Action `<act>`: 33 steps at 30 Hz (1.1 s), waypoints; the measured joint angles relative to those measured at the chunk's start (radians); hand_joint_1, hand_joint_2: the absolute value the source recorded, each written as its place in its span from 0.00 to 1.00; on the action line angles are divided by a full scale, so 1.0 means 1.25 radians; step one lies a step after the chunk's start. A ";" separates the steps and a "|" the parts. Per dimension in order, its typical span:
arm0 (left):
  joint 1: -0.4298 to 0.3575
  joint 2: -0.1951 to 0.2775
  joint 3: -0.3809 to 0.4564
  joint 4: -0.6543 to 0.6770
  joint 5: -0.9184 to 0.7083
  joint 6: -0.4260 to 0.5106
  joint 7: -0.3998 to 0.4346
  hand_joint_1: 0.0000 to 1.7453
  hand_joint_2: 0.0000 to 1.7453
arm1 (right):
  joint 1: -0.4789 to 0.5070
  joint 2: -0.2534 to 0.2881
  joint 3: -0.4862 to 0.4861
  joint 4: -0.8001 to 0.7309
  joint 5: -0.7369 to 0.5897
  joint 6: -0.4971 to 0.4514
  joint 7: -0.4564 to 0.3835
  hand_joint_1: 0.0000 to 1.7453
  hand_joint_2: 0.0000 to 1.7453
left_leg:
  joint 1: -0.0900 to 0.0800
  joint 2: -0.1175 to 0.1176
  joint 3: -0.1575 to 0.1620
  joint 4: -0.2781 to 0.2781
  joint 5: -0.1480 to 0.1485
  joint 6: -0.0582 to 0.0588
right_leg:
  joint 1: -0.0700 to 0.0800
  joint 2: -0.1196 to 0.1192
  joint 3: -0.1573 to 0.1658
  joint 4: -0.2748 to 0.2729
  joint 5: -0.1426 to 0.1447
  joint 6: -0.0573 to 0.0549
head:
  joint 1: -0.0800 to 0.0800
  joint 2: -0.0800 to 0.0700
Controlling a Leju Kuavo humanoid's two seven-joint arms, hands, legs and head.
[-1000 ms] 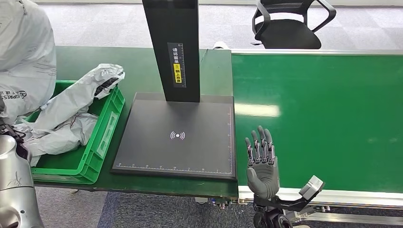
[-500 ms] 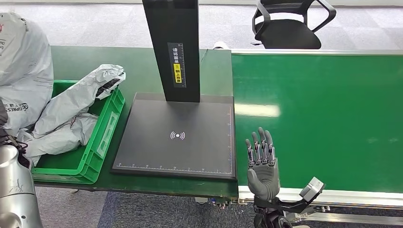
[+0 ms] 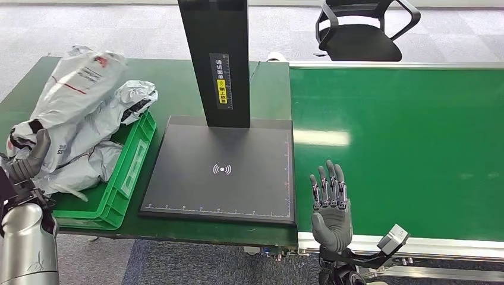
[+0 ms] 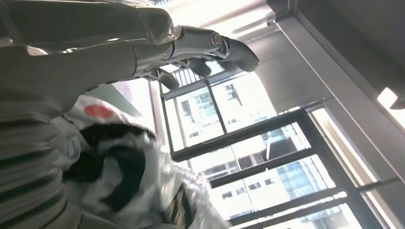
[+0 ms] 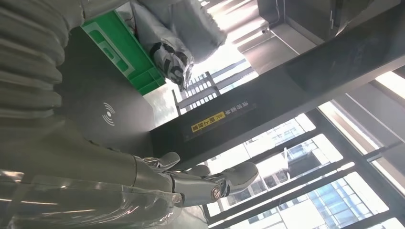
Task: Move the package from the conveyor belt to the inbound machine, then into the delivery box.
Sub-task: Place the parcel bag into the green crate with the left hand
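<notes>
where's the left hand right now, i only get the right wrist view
observer: the left hand is at the green crate's near-left corner, holding the lower end of a grey package
operator: is that package inside the crate
observer: it lies tilted on top of the other bags there, its far end past the crate's back rim
operator: and my right hand vs the belt
observer: the right hand is open, fingers up, at the near edge between the scanner pad and the conveyor belt

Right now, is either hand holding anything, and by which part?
The left hand grips a grey package by its lower end, over the green box. The right hand holds nothing.
</notes>
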 joint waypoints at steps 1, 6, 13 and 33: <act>0.004 -0.002 -0.007 -0.009 -0.003 0.000 0.001 0.00 1.00 | 0.000 0.000 0.000 0.000 0.000 0.000 0.000 0.00 1.00 | 0.000 0.000 0.000 0.000 0.000 0.000 | 0.000 0.000 0.000 0.000 0.000 0.000 | 0.000 0.000; 0.029 -0.013 -0.040 -0.052 -0.012 0.001 0.006 0.00 1.00 | 0.000 0.000 -0.002 0.000 0.000 0.000 0.000 0.00 1.00 | 0.000 0.000 0.000 0.000 0.000 0.000 | 0.000 0.000 0.000 0.000 0.000 0.000 | 0.000 0.000; 0.079 -0.035 -0.086 -0.115 -0.043 0.021 0.007 0.00 1.00 | -0.001 0.000 -0.003 0.000 0.000 -0.003 0.000 0.00 1.00 | 0.000 0.000 0.000 0.000 0.000 0.000 | 0.000 0.000 0.000 0.000 0.000 0.000 | 0.000 0.000; 0.275 -0.110 -0.168 -0.302 0.084 0.045 -0.106 0.00 1.00 | -0.005 0.000 -0.005 0.004 0.014 -0.042 -0.007 0.00 1.00 | 0.000 0.000 0.000 0.000 -0.002 0.000 | -0.001 0.000 0.000 -0.001 -0.001 0.000 | 0.000 0.000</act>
